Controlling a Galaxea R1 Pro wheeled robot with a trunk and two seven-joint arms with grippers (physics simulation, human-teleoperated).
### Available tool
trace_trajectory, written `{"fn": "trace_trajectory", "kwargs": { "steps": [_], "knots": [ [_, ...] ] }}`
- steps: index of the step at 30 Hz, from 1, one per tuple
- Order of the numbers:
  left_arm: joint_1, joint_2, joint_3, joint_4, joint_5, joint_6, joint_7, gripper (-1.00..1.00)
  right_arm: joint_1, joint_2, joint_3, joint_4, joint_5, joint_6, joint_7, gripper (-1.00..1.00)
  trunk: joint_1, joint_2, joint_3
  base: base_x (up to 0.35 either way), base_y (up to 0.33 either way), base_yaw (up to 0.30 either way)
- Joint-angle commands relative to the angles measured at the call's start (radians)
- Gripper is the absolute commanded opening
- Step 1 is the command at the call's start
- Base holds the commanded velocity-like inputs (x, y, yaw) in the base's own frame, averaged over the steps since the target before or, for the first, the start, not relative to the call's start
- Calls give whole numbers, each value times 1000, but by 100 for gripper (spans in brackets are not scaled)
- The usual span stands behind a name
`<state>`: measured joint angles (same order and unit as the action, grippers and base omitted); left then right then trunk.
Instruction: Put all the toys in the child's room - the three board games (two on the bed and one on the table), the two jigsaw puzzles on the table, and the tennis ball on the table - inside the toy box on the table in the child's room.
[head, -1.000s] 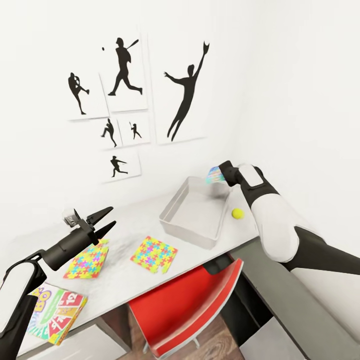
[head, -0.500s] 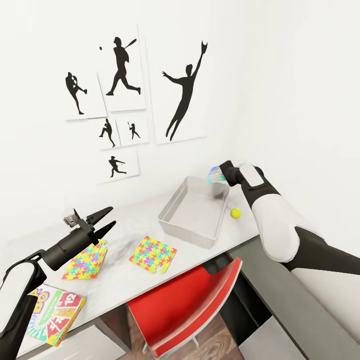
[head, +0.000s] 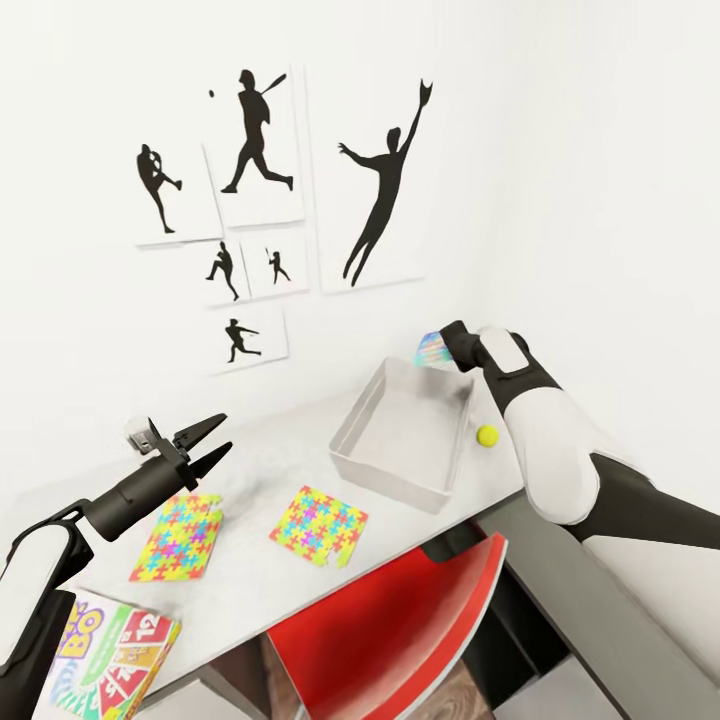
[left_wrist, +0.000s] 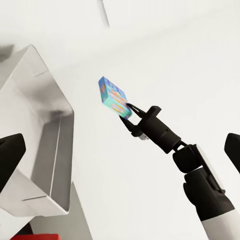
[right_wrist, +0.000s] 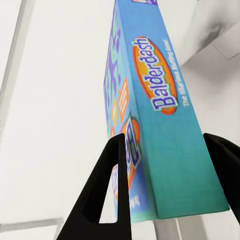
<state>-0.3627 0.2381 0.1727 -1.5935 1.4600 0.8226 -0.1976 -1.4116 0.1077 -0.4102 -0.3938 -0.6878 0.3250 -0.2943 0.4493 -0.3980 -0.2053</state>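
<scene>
Here the right gripper (head: 447, 350) is clamped on the small blue board game (head: 432, 348), held above the far rim of the toy box (head: 400, 470) on the table (head: 250, 590). The left gripper (head: 207, 441) hovers wide open, empty, over one jigsaw puzzle (head: 177, 536). The tennis ball (head: 487, 434) sits beside the box.

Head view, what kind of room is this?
Probably a child's room: baseball silhouette prints on the white wall, bright jigsaw puzzles and a Skip-Bo game on the desk, plus a red chair.
</scene>
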Motion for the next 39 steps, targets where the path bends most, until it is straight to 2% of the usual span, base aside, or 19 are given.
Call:
{"fn": "trace_trajectory", "kwargs": {
  "steps": [1, 26, 39],
  "knots": [
    [-1, 0, 1, 0, -2, 5, -4, 100, -1, 0, -2, -5, -8, 3, -7, -100, 1, -2, -2, 48, 36, -41],
    [-1, 0, -1, 0, -3, 4, -4, 100, 8, 1, -1, -65, -9, 9, -7, -100, 1, -2, -2, 9, 6, -38],
    [-1, 0, 0, 0, -3, 5, -3, 100, 9, 1, 3, -66, -9, 11, -1, -100, 1, -2, -2, 131, 46, 0]
  ]
}}
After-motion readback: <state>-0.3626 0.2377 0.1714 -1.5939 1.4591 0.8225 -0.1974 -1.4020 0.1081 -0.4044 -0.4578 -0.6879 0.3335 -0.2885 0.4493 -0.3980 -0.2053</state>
